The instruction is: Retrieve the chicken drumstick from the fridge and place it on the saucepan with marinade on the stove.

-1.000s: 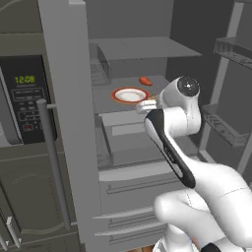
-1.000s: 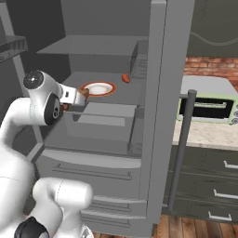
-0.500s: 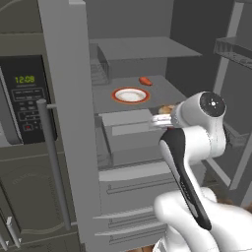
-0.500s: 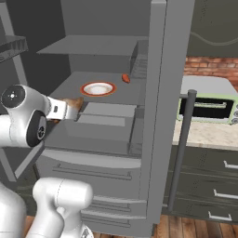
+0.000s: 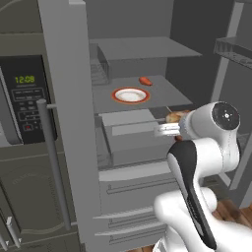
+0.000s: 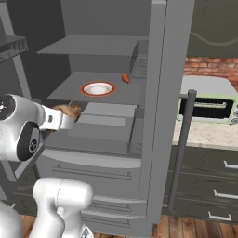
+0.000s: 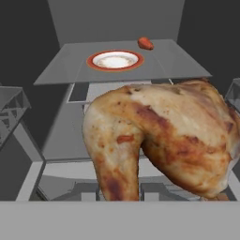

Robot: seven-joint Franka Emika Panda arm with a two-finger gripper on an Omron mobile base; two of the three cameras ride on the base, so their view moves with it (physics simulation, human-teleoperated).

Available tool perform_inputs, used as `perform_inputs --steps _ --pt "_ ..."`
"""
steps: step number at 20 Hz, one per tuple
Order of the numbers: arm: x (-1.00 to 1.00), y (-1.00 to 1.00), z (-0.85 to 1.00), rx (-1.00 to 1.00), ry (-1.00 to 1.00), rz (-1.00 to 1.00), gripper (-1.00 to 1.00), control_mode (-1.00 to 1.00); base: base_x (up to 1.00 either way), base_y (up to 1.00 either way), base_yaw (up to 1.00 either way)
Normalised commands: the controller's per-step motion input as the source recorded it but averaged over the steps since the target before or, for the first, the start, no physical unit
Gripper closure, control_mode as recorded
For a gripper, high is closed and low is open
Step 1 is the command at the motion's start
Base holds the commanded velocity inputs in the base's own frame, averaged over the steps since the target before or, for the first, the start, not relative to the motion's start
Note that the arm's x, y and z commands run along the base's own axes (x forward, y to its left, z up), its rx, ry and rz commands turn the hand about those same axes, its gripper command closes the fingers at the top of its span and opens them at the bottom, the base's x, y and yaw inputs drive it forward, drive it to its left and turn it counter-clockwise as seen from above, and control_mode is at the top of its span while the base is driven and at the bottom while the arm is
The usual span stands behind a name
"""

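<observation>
The fridge (image 5: pixel 69 123) stands with both doors open. My gripper (image 5: pixel 169 125) is shut on the golden-brown chicken drumstick (image 5: pixel 175 117), held in the air just in front of the fridge's drawer level, right of centre. From the right base the drumstick (image 6: pixel 68 110) sits at the tip of the gripper (image 6: pixel 69 119), in front of the fridge (image 6: pixel 160 116) interior. In the hand view the drumstick (image 7: pixel 164 140) looms large and partly hides the fingertips. The saucepan, the marinade and the stove are out of view.
A red-rimmed white plate (image 5: pixel 130 95) and a small red-orange item (image 5: pixel 145 81) lie on the middle shelf. A dark microwave stands left of the fridge. A toaster oven (image 6: pixel 209 104) sits on the counter to the right. Open door bins (image 5: pixel 236 44) flank the arm.
The hand has drawn back from the plate's shelf, out of the fridge and a little lower, with the drumstick still in its grip. The plate and red-orange item have not moved.
</observation>
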Motion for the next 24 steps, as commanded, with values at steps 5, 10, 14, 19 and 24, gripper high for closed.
perform_inputs --steps 5,10,14,19,24 --pt "-0.11 0.0 0.0 0.0 0.0 0.0 1.0 -1.0 0.0 0.0 0.0" --pt "0.0 0.0 0.0 0.0 0.0 0.0 1.0 -1.0 0.0 0.0 0.0" --pt "0.0 0.0 0.0 0.0 0.0 0.0 1.0 -1.0 0.0 0.0 0.0" --pt "-0.05 0.0 0.0 0.0 0.0 0.0 1.0 -1.0 0.0 0.0 0.0" --pt "-0.1 0.0 0.0 0.0 0.0 0.0 1.0 1.0 -0.23 0.0 0.0"
